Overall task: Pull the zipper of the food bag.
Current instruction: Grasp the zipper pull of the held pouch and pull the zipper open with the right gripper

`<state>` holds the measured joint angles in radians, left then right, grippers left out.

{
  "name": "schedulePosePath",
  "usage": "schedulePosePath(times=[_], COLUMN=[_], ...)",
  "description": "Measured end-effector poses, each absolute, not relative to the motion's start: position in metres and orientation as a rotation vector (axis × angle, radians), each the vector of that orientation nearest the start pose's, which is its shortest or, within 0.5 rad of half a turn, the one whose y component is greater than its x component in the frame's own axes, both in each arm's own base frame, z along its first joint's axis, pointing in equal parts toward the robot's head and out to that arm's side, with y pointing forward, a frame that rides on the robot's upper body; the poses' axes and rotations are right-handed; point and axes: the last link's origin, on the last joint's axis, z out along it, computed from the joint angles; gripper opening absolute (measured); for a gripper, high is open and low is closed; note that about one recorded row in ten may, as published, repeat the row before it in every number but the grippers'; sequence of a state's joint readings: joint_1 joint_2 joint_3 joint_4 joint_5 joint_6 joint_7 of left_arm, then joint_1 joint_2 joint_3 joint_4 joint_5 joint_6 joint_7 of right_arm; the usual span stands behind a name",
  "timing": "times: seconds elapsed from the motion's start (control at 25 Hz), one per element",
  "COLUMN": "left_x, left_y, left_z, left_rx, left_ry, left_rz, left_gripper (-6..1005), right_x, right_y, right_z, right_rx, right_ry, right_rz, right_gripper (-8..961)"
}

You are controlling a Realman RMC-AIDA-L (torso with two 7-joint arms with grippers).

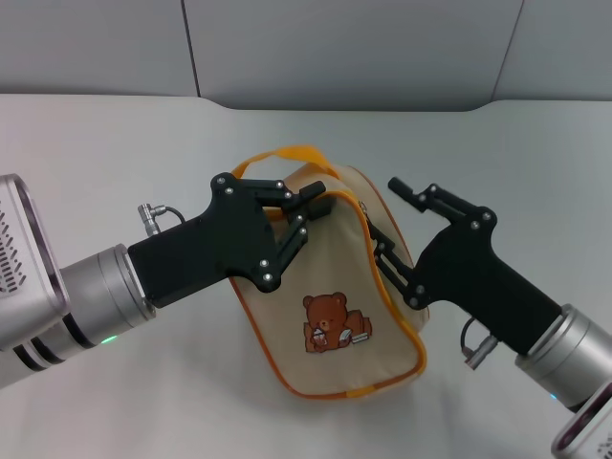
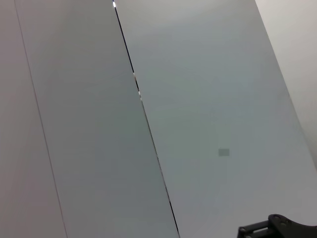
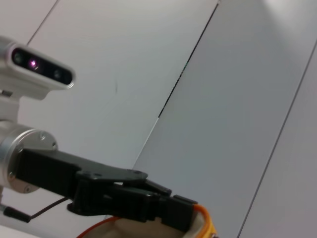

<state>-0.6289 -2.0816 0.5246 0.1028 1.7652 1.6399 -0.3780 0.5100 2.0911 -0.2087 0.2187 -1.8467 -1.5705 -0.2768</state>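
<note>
The food bag [image 1: 330,263], beige with a brown bear picture, lies tilted on the white table in the head view. Its orange-yellow loop handle [image 1: 287,153] arches at the top. The orange-yellow zip band [image 1: 406,330] runs down the bag's right side; the silver pull tab is visible near its top. My left gripper [image 1: 314,208] is shut on the bag's top edge below the handle. It also shows in the right wrist view [image 3: 185,210], pinching the orange edge [image 3: 210,225]. My right gripper [image 1: 384,212] is open at the bag's right side. Its lower finger lies against the zip band and its upper finger is clear of the bag.
The white table [image 1: 115,153] spreads around the bag on all sides. Grey wall panels [image 1: 335,48] stand behind its far edge. The left wrist view shows only wall panels and a black gripper part [image 2: 285,228] in one corner.
</note>
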Motion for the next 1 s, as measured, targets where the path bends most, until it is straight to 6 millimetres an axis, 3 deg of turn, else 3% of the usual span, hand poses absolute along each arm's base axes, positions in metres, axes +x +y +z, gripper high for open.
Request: schedulePosePath(times=[0.44, 0.72, 1.0], left_x=[-0.223, -0.221, -0.218], left_y=[0.308, 0.309, 0.312], left_z=[-0.05, -0.05, -0.049], left_rx=[-2.395, -2.397, -2.391], left_ry=[0.169, 0.175, 0.184], left_rz=[-1.098, -1.101, -1.104], left_gripper=[57, 57, 57], right_x=[0.234, 0.237, 0.266], right_y=[0.267, 0.261, 0.22], right_z=[-0.085, -0.087, -0.088], right_rx=[-2.038, -2.025, -1.991], right_ry=[-0.321, -0.34, -0.251], right_rz=[0.853, 0.822, 0.73], right_gripper=[304, 33, -1])
